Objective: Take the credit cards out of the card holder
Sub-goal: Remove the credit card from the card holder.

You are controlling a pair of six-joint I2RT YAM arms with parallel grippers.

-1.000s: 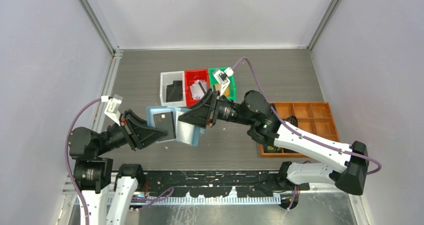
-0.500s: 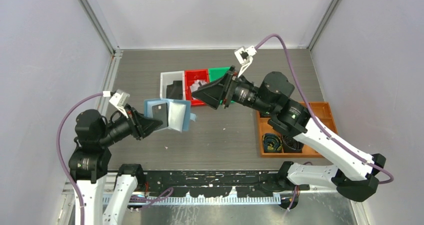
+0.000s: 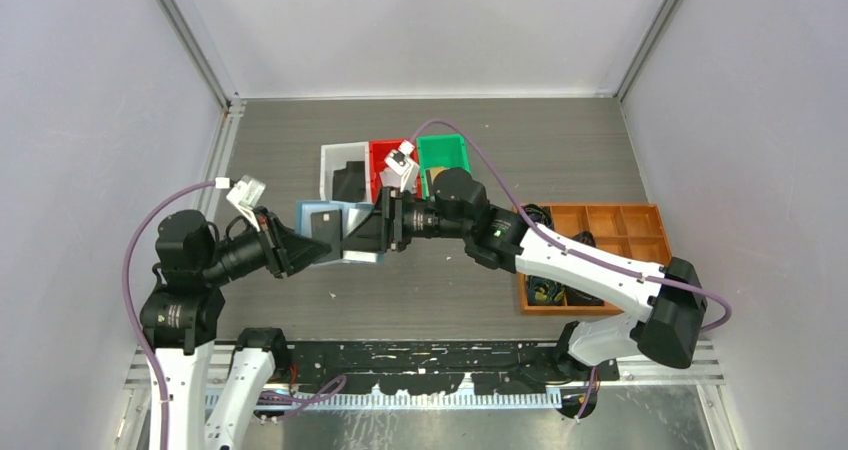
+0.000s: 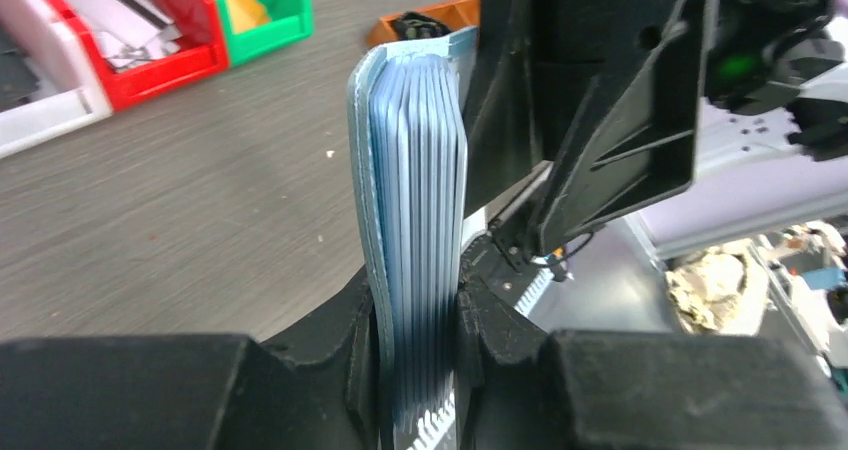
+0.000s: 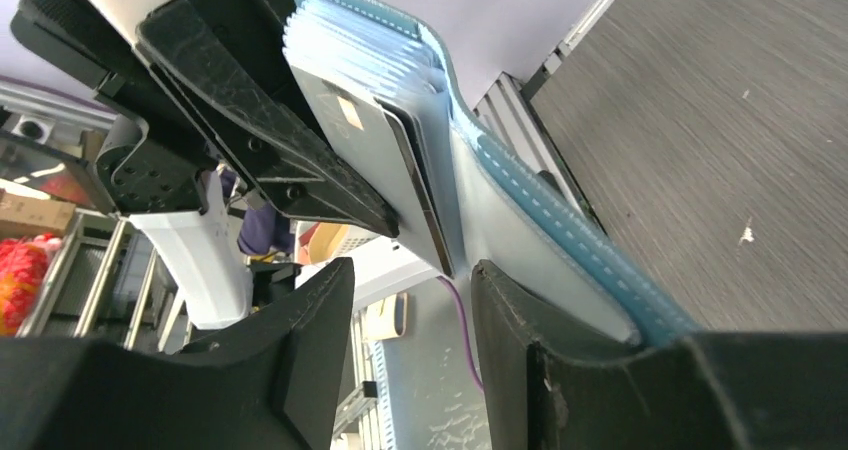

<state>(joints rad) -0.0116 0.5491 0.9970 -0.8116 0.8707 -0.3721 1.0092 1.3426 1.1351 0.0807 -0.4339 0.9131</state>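
Note:
The blue card holder point(image 3: 352, 232) is held open in the air by my left gripper point(image 3: 318, 250), whose fingers are shut on its stack of light blue slots point(image 4: 415, 220). A dark card point(image 3: 326, 232) shows in its left half. My right gripper point(image 3: 368, 232) is at the holder's right half, jaws open. In the right wrist view a silver-grey chip card point(image 5: 372, 155) sticks out of the slots, its lower corner at the mouth of my right gripper point(image 5: 412, 270). The holder's cover flap point(image 5: 560, 240) lies outside the right finger.
White point(image 3: 334, 160), red point(image 3: 380, 152) and green point(image 3: 445, 150) bins stand in a row behind the holder, with flat cards in them. An orange compartment tray point(image 3: 615, 232) with coiled black cables stands at the right.
My right gripper swung from the holder to above the red and green bins, then came back to the holder. My left gripper kept hold of the holder and shifted it a little.

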